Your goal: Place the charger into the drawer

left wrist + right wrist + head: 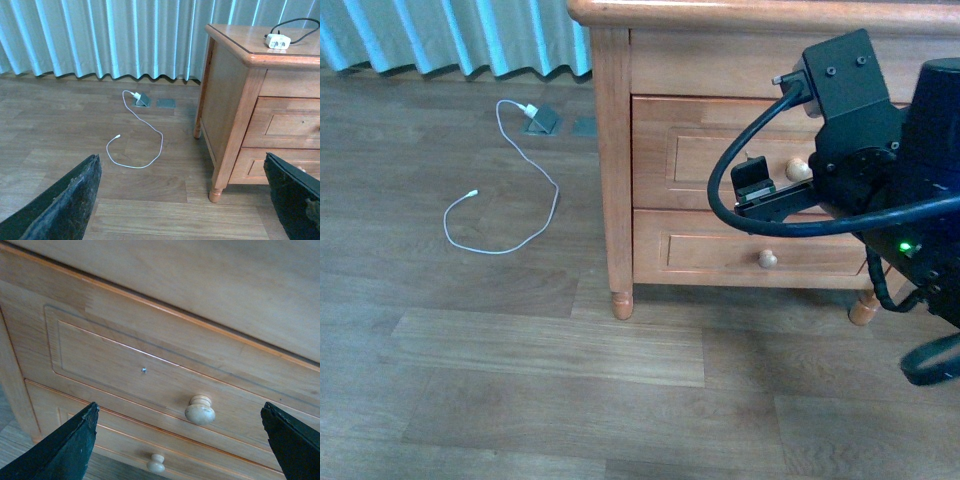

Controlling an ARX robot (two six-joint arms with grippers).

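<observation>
The charger [277, 41] lay on top of the nightstand [235, 100], near its front edge. Its black cable looped toward the back, and any marking on the white block was too small to read. The drawer [695, 150] was shut, its front flush in the frame. Its pale knob [200, 410] stood just ahead of the right gripper [179, 407], whose fingers were spread wide to either side of it and touched nothing. The lower drawer [130, 445] beneath was shut too. The left gripper [181, 160] faced the floor [540, 380] with its fingers likewise wide apart and empty, clear of the nightstand's corner leg [222, 165]. Open wooden boards stretched to the robot's left of the nightstand. They were broken only by two teal floor plates and a thin white cable [510, 245] curled below the curtain [450, 35].
</observation>
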